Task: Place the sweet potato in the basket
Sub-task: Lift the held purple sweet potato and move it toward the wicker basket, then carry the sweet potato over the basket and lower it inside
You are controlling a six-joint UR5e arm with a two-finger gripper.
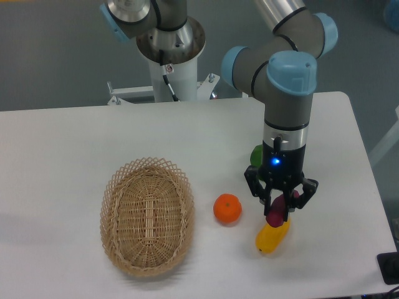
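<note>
The sweet potato, a slim reddish-purple tuber, stands nearly upright between the fingers of my gripper, right of the table's middle. The fingers are closed against its sides. Its lower end overlaps the top of a yellow vegetable in this view, and I cannot tell whether the two touch. The basket, oval tan wicker with a lattice rim, lies at the front left with nothing inside. It is well to the left of the gripper.
A yellow oblong vegetable lies just below the gripper. A round orange sits between gripper and basket. A green object is partly hidden behind the arm. The table's right edge and a dark object are near.
</note>
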